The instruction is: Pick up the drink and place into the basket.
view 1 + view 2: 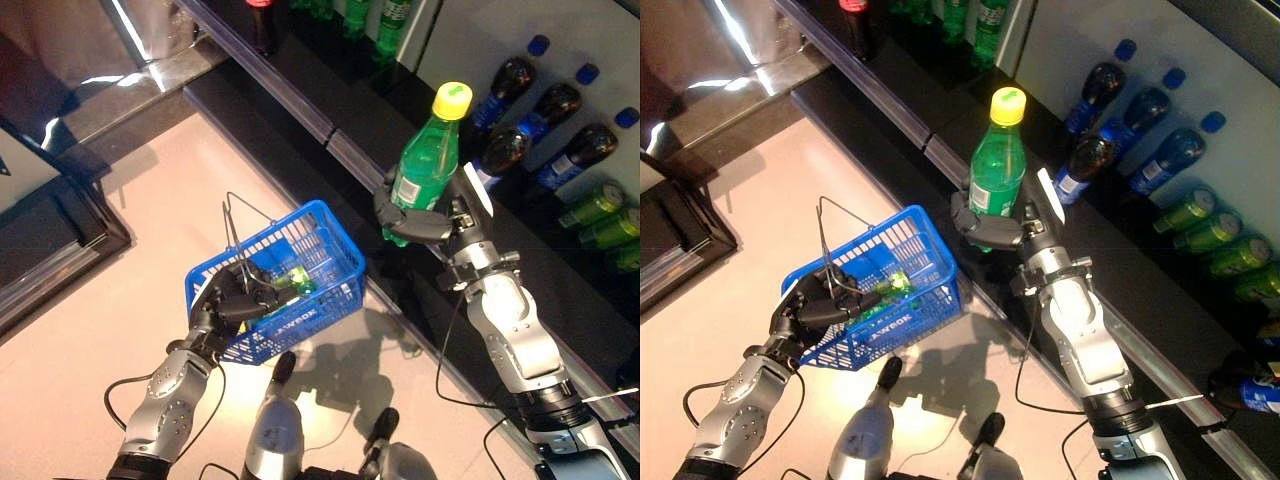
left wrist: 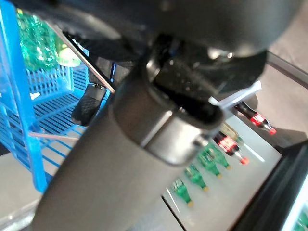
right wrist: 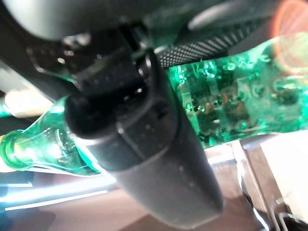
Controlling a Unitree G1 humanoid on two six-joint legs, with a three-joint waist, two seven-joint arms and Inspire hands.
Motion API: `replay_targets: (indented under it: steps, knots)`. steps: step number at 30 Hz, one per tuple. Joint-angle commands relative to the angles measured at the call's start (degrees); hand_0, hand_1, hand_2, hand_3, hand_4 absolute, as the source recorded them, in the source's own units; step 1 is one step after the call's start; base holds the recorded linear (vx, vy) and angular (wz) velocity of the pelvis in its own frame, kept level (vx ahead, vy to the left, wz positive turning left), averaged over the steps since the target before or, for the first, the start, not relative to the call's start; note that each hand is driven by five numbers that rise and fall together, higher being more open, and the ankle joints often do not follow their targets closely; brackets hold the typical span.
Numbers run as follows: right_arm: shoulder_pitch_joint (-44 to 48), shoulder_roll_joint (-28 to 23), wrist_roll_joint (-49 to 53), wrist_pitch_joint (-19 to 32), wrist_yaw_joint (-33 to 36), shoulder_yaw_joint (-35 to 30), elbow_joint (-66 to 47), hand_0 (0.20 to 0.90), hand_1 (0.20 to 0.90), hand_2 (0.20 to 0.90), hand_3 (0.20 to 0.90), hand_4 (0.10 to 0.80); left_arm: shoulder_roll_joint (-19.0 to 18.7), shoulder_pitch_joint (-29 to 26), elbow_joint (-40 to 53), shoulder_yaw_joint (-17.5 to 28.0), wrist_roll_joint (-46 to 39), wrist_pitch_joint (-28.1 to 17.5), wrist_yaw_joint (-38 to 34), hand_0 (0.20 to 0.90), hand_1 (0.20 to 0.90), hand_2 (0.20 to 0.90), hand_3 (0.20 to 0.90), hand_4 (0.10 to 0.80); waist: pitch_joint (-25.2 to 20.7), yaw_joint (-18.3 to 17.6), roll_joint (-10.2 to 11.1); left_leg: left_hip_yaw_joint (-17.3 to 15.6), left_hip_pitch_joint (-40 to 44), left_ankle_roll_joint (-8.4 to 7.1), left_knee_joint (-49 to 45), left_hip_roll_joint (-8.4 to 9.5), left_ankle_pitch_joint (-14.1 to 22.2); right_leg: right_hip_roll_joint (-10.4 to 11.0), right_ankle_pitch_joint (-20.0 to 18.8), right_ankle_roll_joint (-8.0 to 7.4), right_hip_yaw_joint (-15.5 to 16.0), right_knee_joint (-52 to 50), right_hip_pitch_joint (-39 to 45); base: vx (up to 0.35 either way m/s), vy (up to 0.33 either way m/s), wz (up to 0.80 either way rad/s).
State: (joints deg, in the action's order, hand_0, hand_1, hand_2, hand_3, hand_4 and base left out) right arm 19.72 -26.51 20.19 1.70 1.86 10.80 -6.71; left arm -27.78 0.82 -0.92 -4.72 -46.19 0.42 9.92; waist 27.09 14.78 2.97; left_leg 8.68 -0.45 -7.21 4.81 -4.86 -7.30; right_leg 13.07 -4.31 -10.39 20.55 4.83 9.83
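Note:
My right hand (image 1: pixel 420 222) is shut on a green bottle with a yellow cap (image 1: pixel 428 158) and holds it upright in the air, over the shelf's front edge and to the right of the blue basket (image 1: pixel 322 240). The bottle's green body also shows in the right wrist view (image 3: pixel 240 103) past my fingers (image 3: pixel 144 159). My left hand (image 1: pixel 232 305) is shut on the blue basket's thin wire handles and holds the basket raised in front, at the left. A green drink (image 1: pixel 292 279) lies inside the basket; it also shows in the left wrist view (image 2: pixel 41 41).
A low dark shelf (image 1: pixel 330 135) runs along the right, with dark bottles with blue caps (image 1: pixel 545 110), green cans (image 1: pixel 605 215) and green bottles (image 1: pixel 375 20) on it. A dark display case (image 1: pixel 50 230) stands at the left, on the pale floor (image 1: pixel 130 260).

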Motion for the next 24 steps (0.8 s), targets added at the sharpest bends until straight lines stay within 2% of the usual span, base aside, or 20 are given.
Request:
replay_targets:
  steps: [1, 15, 24]
  knots:
    - [2.5, 1.4, -0.2, 6.4, 0.9, 4.9, -1.6, 0.300, 0.300, 0.300, 0.200, 0.100, 2.2, -7.4, 16.4, -3.0, -5.7, -11.9, 13.2, 0.300, 0.300, 0.300, 0.200, 0.100, -23.7, -1.2, -0.2, -5.5, 3.9, 2.47, 0.2, -0.73, 5.2, 1.1, -0.7, 0.48, 0.2, 0.1, -1.5, 0.008, 0.025, 0.03]
    - [8.5, 3.3, -7.3, 2.7, 3.4, 13.5, 4.2, 0.300, 0.300, 0.300, 0.200, 0.100, 1.7, -13.3, 21.7, -8.2, -5.8, -10.7, 19.3, 0.300, 0.300, 0.300, 0.200, 0.100, -24.7, 0.3, 0.0, -4.8, 3.5, 2.51, 0.2, -0.36, 5.0, 1.0, -0.5, 0.48, 1.2, -0.1, -1.3, 0.006, 0.009, 0.09]
    - [10.2, 4.0, -10.9, -0.8, 2.0, 18.3, 10.3, 0.300, 0.300, 0.300, 0.200, 0.100, 0.8, -16.1, 23.8, -10.3, -5.4, -11.6, 21.7, 0.300, 0.300, 0.300, 0.200, 0.100, -25.1, 0.6, 0.2, -4.9, 3.5, 2.53, 0.2, -0.23, 5.0, 1.2, -0.7, 0.32, 1.3, -0.1, -1.4, 0.000, 0.000, 0.00]
